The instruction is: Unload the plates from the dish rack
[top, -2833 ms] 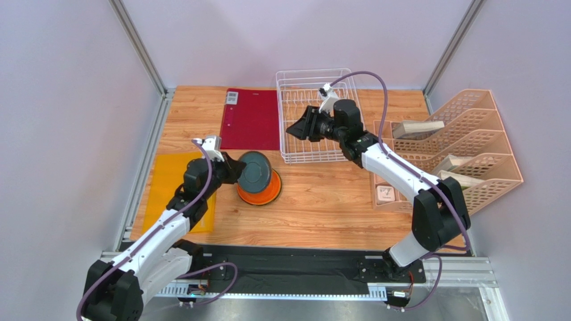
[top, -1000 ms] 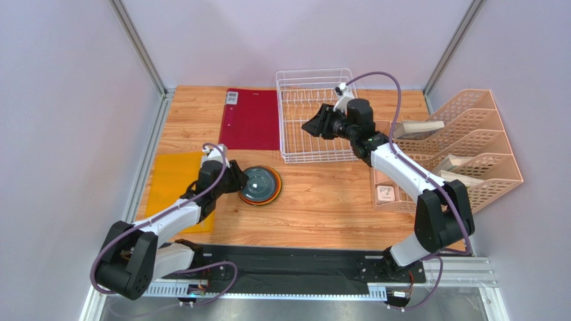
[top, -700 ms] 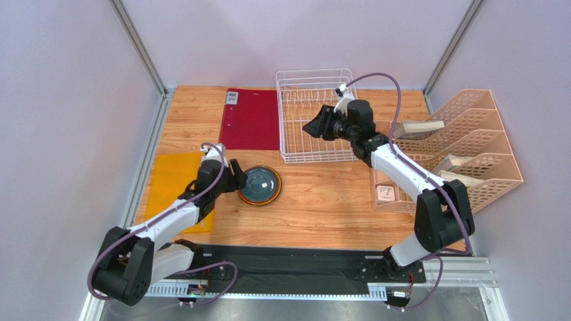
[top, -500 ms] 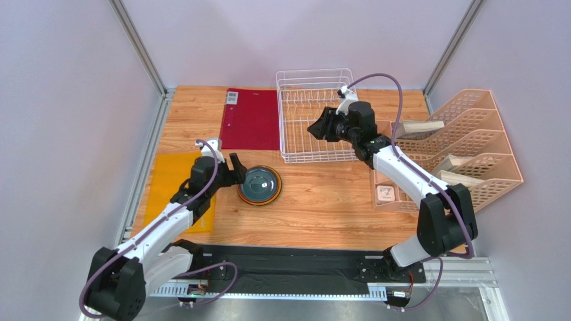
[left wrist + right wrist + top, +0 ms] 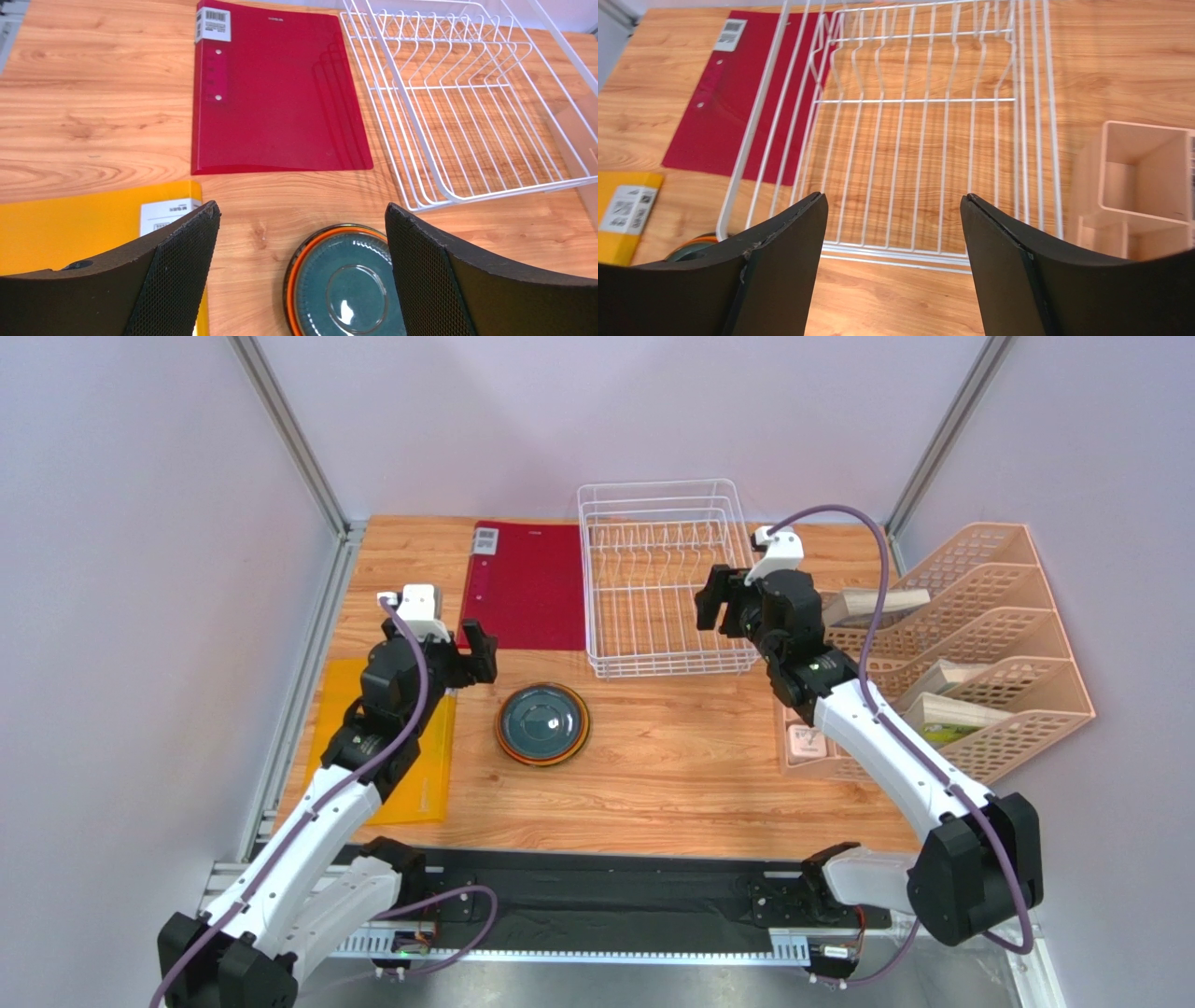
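A dark teal-grey plate (image 5: pixel 543 721) lies flat on top of a stack, with an orange plate's rim (image 5: pixel 316 273) showing under it. The stack sits on the table in front of the white wire dish rack (image 5: pixel 659 581). No plate stands between the rack's prongs (image 5: pixel 913 126). My left gripper (image 5: pixel 463 661) hovers open, left of and above the stack, its tips (image 5: pixel 300 206) apart from the plates. My right gripper (image 5: pixel 718 605) hangs open over the rack's near right corner (image 5: pixel 893 197), holding nothing.
A red folder (image 5: pixel 526 585) lies left of the rack and a yellow folder (image 5: pixel 372 742) under my left arm. Peach lattice file trays (image 5: pixel 968 658) stand at the right, with a small peach box (image 5: pixel 1141 182) beside the rack.
My left gripper opened, let go of the teal-grey plate on the stack and drew back up and to the left. My right gripper pulled back right from the rack and opened wider.
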